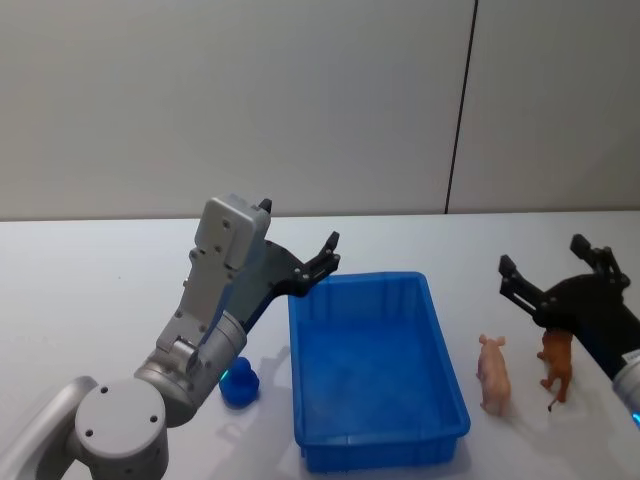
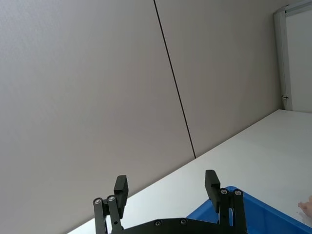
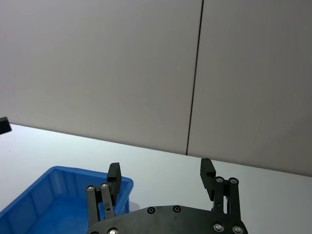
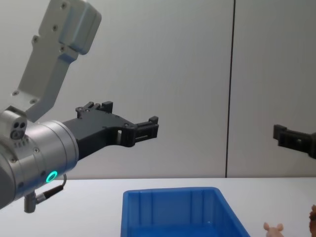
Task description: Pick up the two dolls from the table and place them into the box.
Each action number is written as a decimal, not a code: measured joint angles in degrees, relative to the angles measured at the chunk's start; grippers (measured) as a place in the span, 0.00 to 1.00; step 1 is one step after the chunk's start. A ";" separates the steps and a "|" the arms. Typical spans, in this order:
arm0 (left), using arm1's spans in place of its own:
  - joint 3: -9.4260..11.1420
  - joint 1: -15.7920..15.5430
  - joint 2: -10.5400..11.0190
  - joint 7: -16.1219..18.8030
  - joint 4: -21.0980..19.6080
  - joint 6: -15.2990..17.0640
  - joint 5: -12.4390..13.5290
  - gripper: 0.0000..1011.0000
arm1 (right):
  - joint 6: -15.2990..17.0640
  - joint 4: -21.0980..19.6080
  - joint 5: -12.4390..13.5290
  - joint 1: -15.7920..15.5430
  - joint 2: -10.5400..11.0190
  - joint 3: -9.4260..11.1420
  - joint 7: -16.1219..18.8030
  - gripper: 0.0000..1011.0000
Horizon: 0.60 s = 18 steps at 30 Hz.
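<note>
Standing on plain white table (image 1: 100, 290), right of bright blue plastic box (image 1: 380, 445): pale-pink pig toy (image 1: 493, 373), orange-brown animal toy (image 1: 556, 365). Right gripper (image 1: 542, 255) hovers nearest, fingers apart; left gripper (image 1: 300, 225), likewise spread, beyond box.

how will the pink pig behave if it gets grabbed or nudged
The pink pig toy stands narrow and upright on the table, so a sideways nudge would probably tip it. It looks moulded and small: likely stiff and light.
</note>
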 joint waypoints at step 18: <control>0.00 0.00 0.00 0.00 0.00 0.00 0.00 0.99 | 4.17 -0.27 1.34 -3.90 3.69 3.43 -7.25 0.99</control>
